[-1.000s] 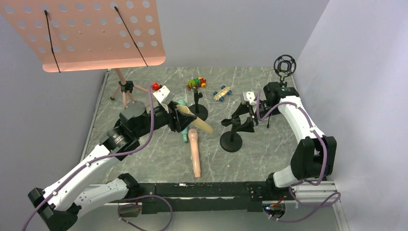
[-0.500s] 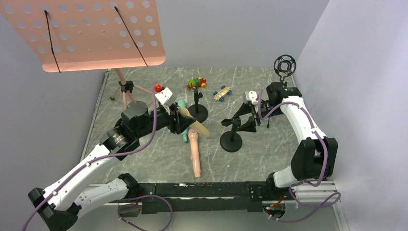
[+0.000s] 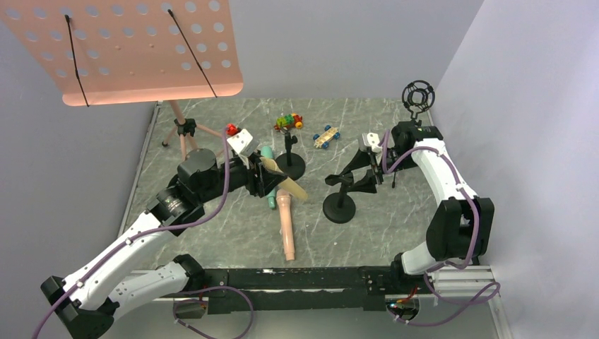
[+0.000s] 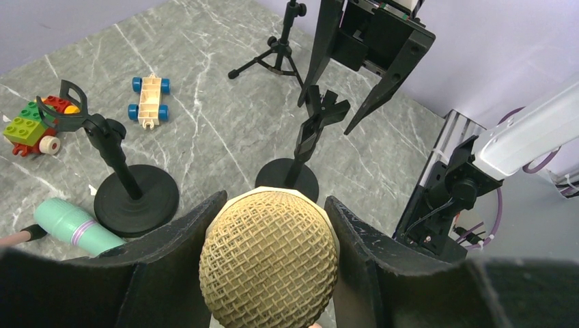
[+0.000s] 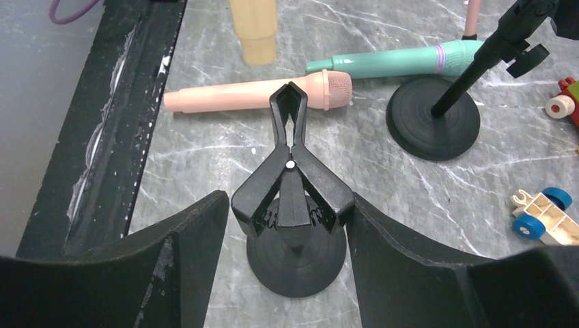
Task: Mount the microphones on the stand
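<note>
My left gripper [image 4: 274,201] is clenched on the pale yellow microphone [image 4: 270,263] and holds it off the table [image 3: 226,236]. The mesh head sits between the fingers, and the handle reaches out toward the middle of the table. Below it, the mint-green microphone [image 5: 403,60] and the peach-pink microphone [image 3: 287,227] lie loose on the table, beside a second stand [image 4: 119,171] whose holder is bare.

Further right is the clip stand [image 3: 340,206]. My right gripper [image 5: 287,201] is spread around the rear handles of its clip [image 5: 292,137], one finger on each side. I cannot tell whether the fingers touch the handles. The clip's mouth looks nearly shut, so I judge it is not being squeezed yet.

As I read it, the step is to open that clip and feed the yellow handle in. I would:

- squeeze the handles squarely so the stand does not tip or slide on its round base;
- wait until the mouth gapes fully before moving the left arm in;
- line the handle up across the mouth and seat it deep;
- ease off the right gripper first;
- let go with the left only once the clip bites.
</note>
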`<action>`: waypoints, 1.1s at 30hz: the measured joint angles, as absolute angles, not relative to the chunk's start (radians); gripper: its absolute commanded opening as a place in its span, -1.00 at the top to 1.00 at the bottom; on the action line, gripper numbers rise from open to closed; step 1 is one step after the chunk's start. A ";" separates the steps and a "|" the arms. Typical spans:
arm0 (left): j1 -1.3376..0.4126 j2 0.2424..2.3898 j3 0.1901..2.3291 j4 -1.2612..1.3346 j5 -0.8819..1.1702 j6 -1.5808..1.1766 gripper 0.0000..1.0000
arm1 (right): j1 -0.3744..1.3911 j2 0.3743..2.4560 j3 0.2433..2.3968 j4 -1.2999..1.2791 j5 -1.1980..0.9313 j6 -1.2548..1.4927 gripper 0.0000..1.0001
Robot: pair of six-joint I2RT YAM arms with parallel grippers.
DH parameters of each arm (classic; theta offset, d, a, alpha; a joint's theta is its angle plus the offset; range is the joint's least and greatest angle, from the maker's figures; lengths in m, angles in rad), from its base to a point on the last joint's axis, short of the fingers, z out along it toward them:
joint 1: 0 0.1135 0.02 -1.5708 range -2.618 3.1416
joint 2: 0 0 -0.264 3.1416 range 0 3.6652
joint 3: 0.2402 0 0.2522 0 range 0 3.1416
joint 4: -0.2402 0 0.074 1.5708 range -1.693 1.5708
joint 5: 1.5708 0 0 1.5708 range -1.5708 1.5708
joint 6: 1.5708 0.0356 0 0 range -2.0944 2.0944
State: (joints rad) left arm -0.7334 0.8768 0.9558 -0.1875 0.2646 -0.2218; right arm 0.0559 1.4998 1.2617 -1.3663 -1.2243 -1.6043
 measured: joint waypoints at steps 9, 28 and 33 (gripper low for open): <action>-0.733 0.876 0.952 -0.187 0.265 -0.222 1.00 | 0.056 1.507 1.267 -1.369 -1.241 -1.606 -0.04; -0.735 1.006 1.071 -0.198 0.294 -0.173 1.00 | 0.056 1.534 1.297 -1.406 -1.241 -1.638 0.64; -0.756 1.082 1.154 -0.208 0.294 -0.140 1.00 | 0.056 1.535 1.297 -1.413 -1.241 -1.648 0.00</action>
State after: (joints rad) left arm -0.7559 1.0817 1.1538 -0.2085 0.2935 -0.1398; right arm 0.0559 1.5352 1.2968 -1.4132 -1.2411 -1.6478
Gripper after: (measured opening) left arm 0.561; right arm 0.484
